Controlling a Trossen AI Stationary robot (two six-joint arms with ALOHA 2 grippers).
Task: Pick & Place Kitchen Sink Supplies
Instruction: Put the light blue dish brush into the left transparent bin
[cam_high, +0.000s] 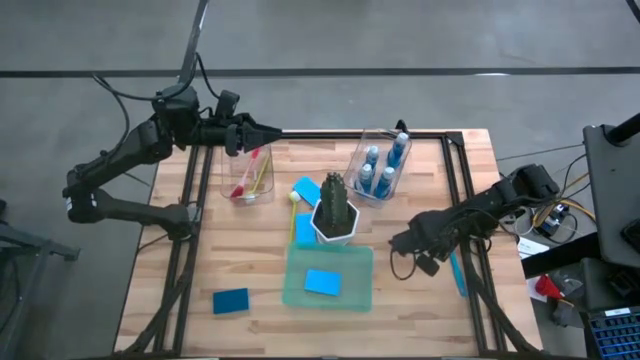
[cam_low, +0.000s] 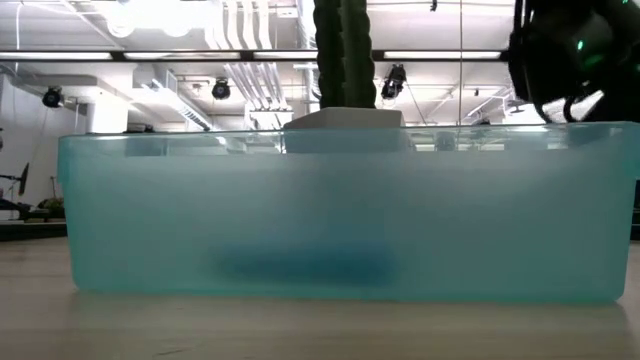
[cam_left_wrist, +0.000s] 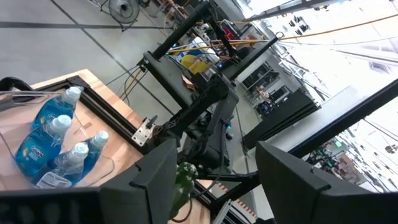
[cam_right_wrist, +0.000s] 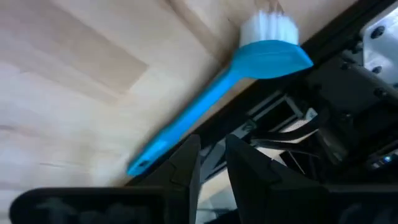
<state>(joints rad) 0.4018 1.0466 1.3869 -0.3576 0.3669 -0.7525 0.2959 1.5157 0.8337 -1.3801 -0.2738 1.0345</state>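
A dark green plant (cam_high: 335, 200) in a white pot (cam_high: 333, 231) stands at the centre of the wooden worktop (cam_high: 420, 300), just behind a translucent green tray (cam_high: 295, 290). Two clear plastic bins (cam_high: 357, 160) sit toward the far edge, one on either side, over a grey concrete floor (cam_high: 400, 40).

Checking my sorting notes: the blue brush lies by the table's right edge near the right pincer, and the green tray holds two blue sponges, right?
Not quite. The high view shows the green tray holding one blue sponge, not two. The blue brush does lie by the table's right edge near the right pincer.
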